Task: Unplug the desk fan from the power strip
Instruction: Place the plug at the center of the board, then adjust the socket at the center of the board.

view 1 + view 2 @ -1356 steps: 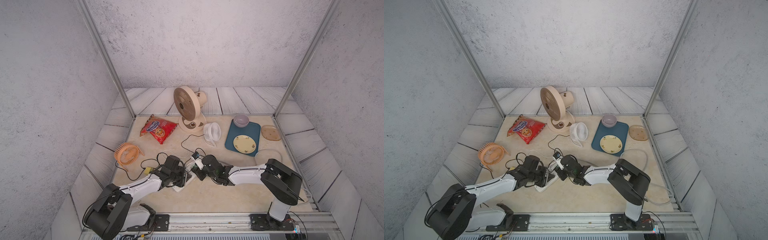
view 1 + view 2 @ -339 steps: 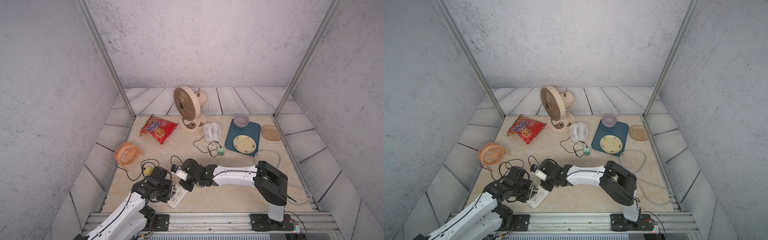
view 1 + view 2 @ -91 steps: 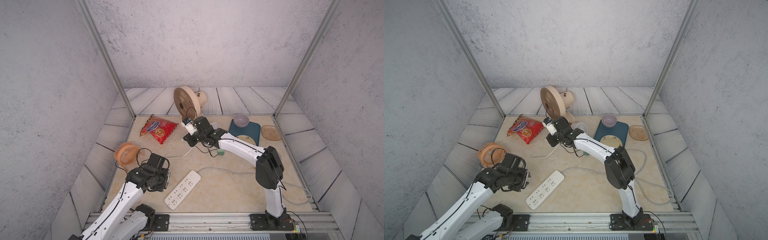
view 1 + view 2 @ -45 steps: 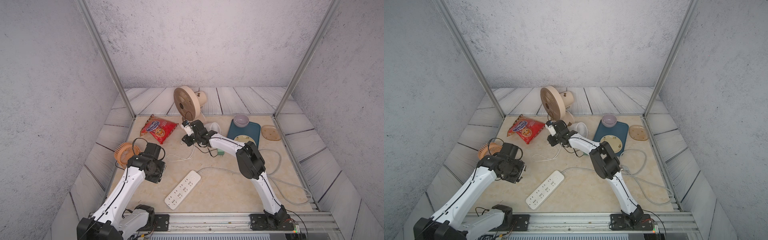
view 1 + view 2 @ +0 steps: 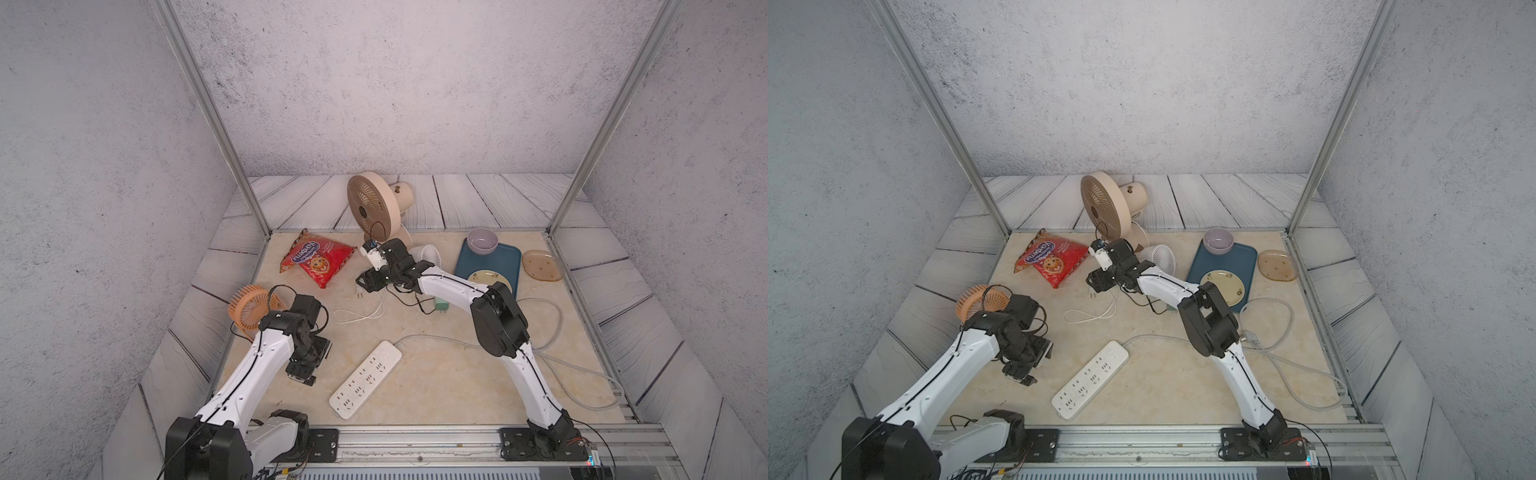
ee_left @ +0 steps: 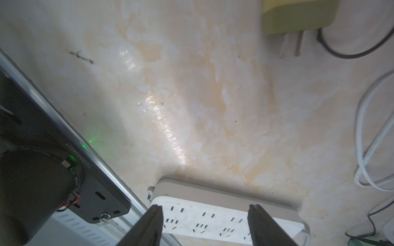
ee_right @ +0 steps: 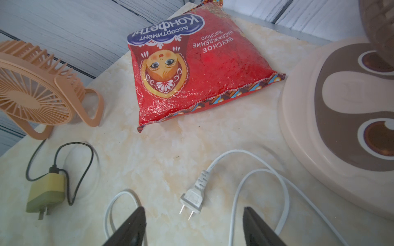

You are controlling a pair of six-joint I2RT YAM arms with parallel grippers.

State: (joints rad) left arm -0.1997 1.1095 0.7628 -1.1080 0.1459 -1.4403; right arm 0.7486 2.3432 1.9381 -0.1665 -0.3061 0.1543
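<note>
White hard-plastic power strip point(image 5: 365, 379), sockets bare, likely light and slidy, sits near your spread, empty left gripper point(image 6: 205, 207). Plug point(image 7: 193, 199) of the desk fan point(image 5: 368, 208) lies loose well away from the strip, under your spread, empty right gripper point(image 7: 194, 209); pinch its stiff body, not cord.

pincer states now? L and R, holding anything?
left pincer: open, empty, not touching the power strip.
right pincer: open, empty; the white plug lies loose on the table below it.
</note>
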